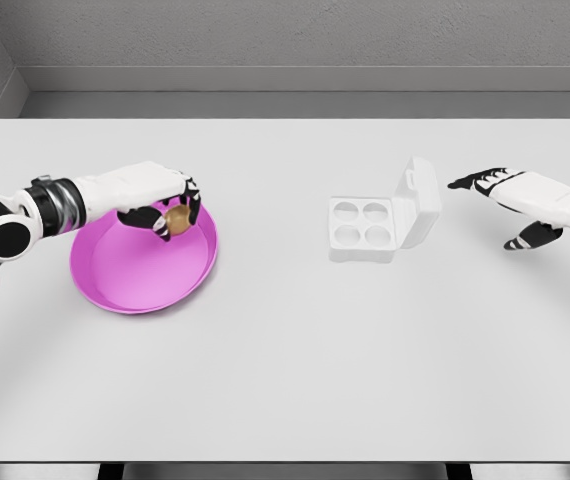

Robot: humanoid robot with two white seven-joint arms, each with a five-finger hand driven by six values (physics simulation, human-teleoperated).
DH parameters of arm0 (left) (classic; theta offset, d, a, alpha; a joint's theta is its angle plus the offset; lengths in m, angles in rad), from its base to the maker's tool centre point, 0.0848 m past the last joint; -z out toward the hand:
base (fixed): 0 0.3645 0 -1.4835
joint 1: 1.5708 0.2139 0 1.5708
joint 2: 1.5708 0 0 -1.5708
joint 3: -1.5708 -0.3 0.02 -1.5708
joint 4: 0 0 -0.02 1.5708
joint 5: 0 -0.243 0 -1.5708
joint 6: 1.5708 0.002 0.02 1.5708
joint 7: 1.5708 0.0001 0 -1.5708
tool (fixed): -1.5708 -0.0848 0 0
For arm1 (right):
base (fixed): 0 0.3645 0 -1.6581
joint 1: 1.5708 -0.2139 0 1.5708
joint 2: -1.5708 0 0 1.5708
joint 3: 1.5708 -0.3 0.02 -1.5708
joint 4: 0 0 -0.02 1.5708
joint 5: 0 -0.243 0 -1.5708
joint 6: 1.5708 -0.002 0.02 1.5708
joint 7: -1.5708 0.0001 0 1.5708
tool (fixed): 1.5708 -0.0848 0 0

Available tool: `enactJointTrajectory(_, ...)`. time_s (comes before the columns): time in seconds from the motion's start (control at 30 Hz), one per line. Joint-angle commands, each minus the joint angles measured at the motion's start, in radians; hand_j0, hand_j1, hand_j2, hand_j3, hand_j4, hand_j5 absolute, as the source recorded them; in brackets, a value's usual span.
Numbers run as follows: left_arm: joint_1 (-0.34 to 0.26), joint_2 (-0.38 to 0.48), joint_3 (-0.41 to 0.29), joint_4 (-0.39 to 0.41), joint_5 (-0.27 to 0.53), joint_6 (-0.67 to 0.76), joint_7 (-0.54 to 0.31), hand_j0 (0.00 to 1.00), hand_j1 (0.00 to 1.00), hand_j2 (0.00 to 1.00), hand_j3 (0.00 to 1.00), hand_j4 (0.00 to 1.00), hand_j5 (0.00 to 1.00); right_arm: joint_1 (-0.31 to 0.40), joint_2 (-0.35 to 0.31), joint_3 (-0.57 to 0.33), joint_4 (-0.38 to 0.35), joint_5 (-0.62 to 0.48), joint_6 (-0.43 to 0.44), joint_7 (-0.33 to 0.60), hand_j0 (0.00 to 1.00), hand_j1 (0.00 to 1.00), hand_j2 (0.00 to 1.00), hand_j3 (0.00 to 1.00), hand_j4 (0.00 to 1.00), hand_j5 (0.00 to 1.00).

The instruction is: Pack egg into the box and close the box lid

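A brown egg (177, 221) lies at the far right side of a magenta plate (130, 275) on the left of the white table. My left hand (173, 208) reaches over the plate with its fingers curled around the egg. A white egg box (363, 229) with four empty cups stands right of the middle, its lid (420, 203) raised upright on the right side. My right hand (505, 205) hovers to the right of the lid, fingers spread and holding nothing.
The white table (285, 380) stretches wide around both objects. A grey wall runs behind its far edge.
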Motion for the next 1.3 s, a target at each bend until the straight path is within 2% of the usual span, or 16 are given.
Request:
enactJointTrajectory(0.0,0.000,-0.011,0.003,-0.004,0.003,0.001,0.001,0.33,0.33,0.33,0.33,0.33,0.33,0.000,-0.001,-0.002,0.000,-0.005,0.002,0.000,1.00,1.00,1.00,1.00,1.00,1.00)
enactJointTrajectory(1.27,-0.020,-0.140,0.005,-0.021,-0.002,-0.001,0.001,0.31,0.31,0.31,0.31,0.31,0.31,0.002,-0.001,-0.002,0.000,-0.005,0.003,0.000,1.00,1.00,1.00,1.00,1.00,1.00)
